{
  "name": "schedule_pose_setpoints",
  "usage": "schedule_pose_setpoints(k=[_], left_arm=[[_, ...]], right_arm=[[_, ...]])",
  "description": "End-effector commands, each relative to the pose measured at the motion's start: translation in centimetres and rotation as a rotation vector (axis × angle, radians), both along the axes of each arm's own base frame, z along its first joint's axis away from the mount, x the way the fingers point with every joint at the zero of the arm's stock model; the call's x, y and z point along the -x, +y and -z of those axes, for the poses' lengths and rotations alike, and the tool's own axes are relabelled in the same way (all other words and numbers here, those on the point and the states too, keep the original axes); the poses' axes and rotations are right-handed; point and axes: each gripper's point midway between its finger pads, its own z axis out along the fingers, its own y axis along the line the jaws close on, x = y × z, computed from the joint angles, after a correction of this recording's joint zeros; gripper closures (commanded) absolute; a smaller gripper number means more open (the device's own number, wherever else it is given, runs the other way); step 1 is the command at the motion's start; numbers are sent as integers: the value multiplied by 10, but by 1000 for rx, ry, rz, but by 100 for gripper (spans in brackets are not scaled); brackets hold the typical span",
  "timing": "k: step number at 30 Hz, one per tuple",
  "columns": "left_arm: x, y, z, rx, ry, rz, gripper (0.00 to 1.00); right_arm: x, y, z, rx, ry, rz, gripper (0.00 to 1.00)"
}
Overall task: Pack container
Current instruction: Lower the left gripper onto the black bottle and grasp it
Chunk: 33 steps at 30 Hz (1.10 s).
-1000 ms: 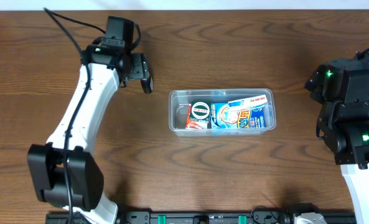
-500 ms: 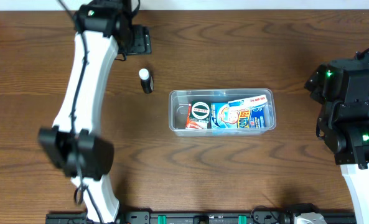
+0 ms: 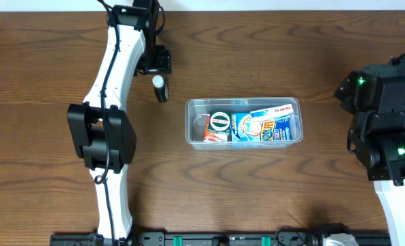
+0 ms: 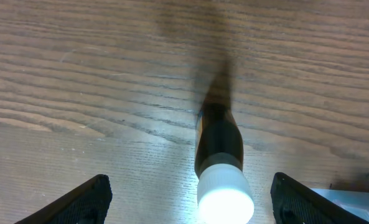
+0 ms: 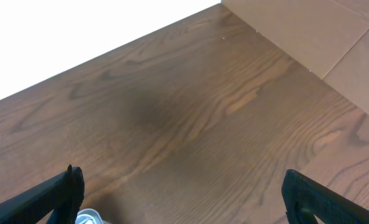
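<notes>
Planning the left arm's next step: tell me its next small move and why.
Probably ease the left gripper down around the small dark bottle and close on it. Its jaws stand open with the bottle's white cap between them, nearer the right one, and the bottle sits on the table, outside the container.

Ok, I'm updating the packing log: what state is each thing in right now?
container, open, no lid, packets and a round tin inside.
bottle, capped, on the table outside the container, not gripped.
left hand, open, near the bottle, holding nothing.
right hand, open, empty.
</notes>
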Motion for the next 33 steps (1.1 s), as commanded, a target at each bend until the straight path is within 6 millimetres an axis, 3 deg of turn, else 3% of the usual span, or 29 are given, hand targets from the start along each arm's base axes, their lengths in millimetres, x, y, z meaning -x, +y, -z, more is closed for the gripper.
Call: schedule_pose_setpoints(k=[1,4,24,29,33], left_arm=[[1,0,-5,20,3,2,22],[7,-9,-1,73,30,8,28],[19,-10,39,62,154,3,29],[19,-10,40,62,156,3,45],[20,-10,40,61,159,2,51]], right_arm=[[1,-6,-5,3,-15,30,1],[1,-6,-5,3,-15,29,1],[1,-6,-5,3,-15,30,1],[1,-6,-5,3,-15,29,1],[1,-6,-5,3,-15,30,1]])
